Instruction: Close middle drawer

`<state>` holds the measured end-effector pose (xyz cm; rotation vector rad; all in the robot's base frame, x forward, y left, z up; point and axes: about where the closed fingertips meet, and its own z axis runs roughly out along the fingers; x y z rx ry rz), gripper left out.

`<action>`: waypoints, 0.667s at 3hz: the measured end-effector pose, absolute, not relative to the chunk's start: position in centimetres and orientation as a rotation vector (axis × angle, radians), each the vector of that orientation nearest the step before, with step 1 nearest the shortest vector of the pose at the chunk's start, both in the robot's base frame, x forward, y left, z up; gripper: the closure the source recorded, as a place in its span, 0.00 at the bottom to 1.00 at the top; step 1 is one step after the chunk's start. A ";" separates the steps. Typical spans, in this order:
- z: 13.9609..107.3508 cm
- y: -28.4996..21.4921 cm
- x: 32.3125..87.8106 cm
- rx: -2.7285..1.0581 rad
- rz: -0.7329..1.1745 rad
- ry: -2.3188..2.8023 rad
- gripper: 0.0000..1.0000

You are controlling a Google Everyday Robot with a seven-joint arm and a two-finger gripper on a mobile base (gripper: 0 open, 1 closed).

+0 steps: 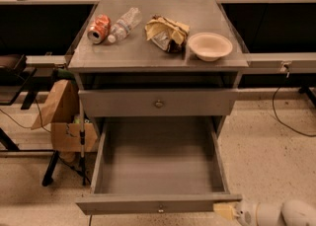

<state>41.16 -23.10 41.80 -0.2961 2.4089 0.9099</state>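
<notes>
Middle drawer (158, 161): pulled far out beneath the shut upper drawer (158, 102), grey floor bare, front panel (148, 204) nearest the camera. Not yet closed.

Gripper (224, 211): low at bottom right, pale tip against the panel's right end, apparently touching. Released or clenched: cannot tell.

Risk 1: pushing from that corner (well off the centre knob (160, 209)) likely to skew the box and jam it on its runners.

Risk 2: tip sliding off the panel's edge, past the drawer's side.

Lesser risk: hard shove jolting the worktop (148, 55), rolling the can (99, 28) or bottle (124, 23). Bowl (210, 46) near the right edge.
</notes>
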 end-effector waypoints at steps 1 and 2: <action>41.8 -23.1 40.6 -0.296 0.910 2.409 1.00; 41.9 -22.8 40.9 -0.297 0.904 2.401 1.00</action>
